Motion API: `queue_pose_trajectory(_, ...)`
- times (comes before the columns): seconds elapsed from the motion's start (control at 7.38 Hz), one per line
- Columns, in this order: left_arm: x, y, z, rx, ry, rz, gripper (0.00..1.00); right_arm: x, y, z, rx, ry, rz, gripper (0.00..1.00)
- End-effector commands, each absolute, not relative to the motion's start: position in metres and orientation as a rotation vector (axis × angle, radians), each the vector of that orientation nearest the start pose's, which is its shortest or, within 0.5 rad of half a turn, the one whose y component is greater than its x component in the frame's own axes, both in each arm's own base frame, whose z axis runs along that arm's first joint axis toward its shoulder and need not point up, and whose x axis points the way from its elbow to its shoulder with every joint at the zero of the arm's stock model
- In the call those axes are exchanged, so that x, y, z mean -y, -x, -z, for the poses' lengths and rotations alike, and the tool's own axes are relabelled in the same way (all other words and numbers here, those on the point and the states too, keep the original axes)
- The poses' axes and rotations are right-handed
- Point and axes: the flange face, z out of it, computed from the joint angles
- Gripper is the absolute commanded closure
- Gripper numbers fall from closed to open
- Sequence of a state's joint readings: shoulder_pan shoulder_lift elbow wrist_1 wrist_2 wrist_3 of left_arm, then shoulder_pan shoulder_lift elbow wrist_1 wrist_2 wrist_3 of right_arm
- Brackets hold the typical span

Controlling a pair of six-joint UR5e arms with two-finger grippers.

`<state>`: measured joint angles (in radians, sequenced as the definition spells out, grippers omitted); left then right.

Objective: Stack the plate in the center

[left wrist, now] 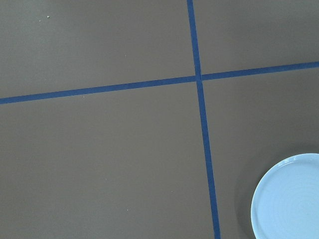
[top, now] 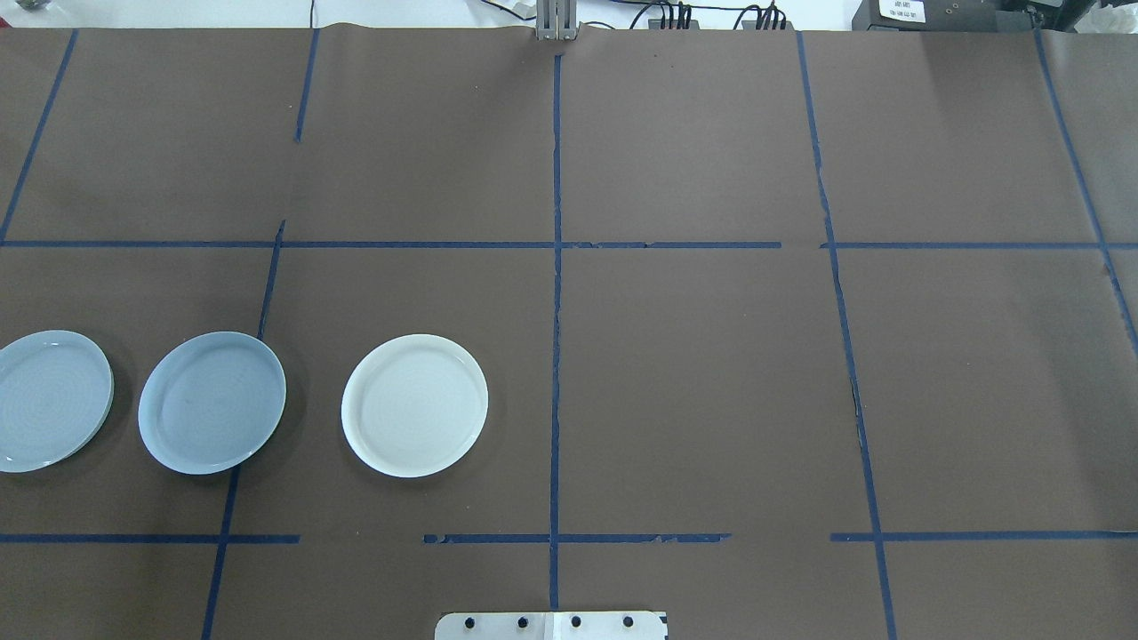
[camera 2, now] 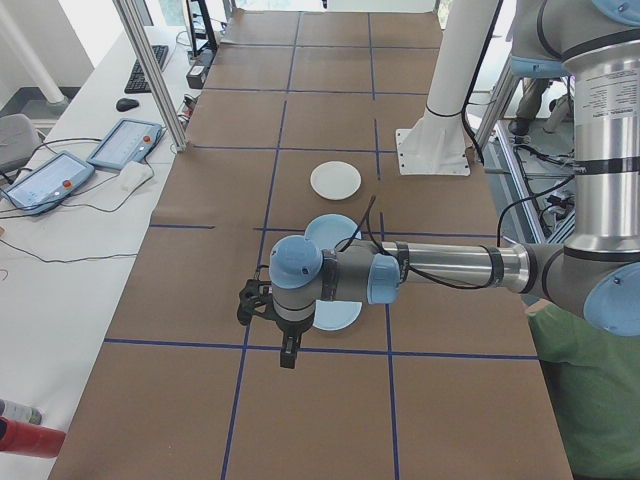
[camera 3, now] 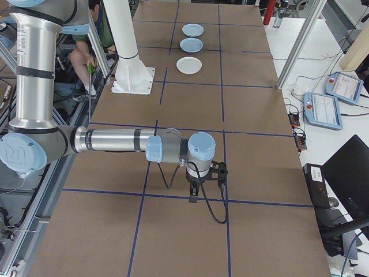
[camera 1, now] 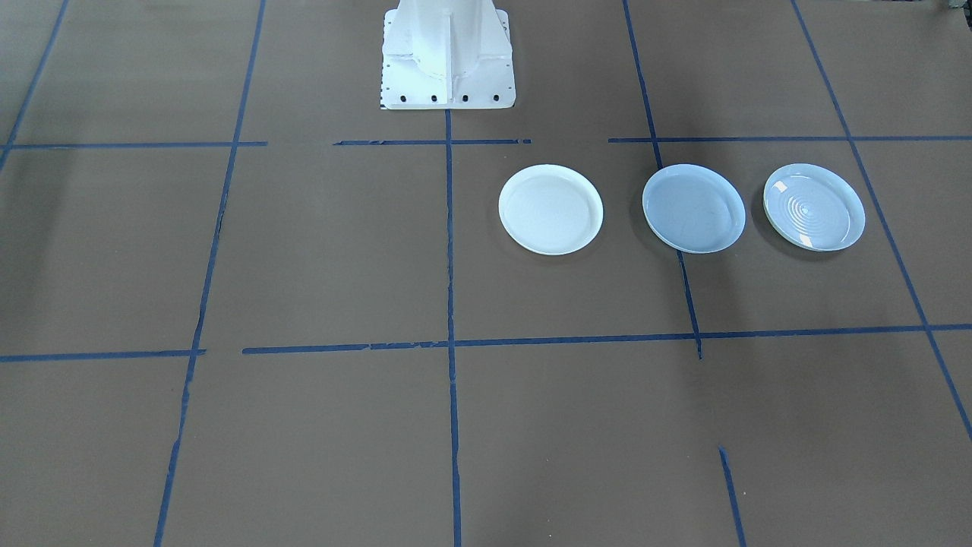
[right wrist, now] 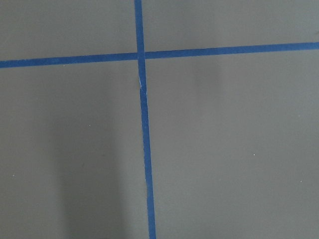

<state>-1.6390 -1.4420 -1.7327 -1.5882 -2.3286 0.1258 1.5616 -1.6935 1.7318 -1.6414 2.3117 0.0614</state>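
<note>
3 plates sit apart: white plate [camera 1: 550,209], matte blue plate [camera 1: 693,207], ringed glossy plate [camera 1: 814,207]. Neither tool's state can be told. A shallow rim grip could let a plate slip.

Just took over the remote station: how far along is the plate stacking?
Nothing looks done: the white plate, the matte blue plate in the middle and the ringed glossy plate lie apart in a row, none stacked. Nothing is in hand; the left arm's wrist hangs above the plates. What is left is putting the outer plates onto the matte blue one.
</note>
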Motion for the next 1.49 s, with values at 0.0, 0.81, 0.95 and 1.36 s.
queue_pose_trajectory(0.0,0.434,0.094,-0.641,-0.752,-0.114,-0.072,0.0,0.438,-0.062,-0.646,0.739,0.057,-0.062,0.0)
queue_pose_trajectory(0.81,0.444,-0.029,-0.622,-0.895,-0.04,-0.228,0.0,0.438,-0.062,-0.646,0.739,0.057,-0.062,0.0)
queue_pose_trajectory(0.95,0.446,-0.05,-0.626,-0.906,-0.047,-0.205,0.0,0.438,-0.062,-0.646,0.739,0.057,-0.062,0.0)
queue_pose_trajectory(1.36,0.432,-0.1,-0.704,-0.894,-0.079,-0.209,0.0,0.438,-0.062,-0.646,0.739,0.057,-0.062,0.0)
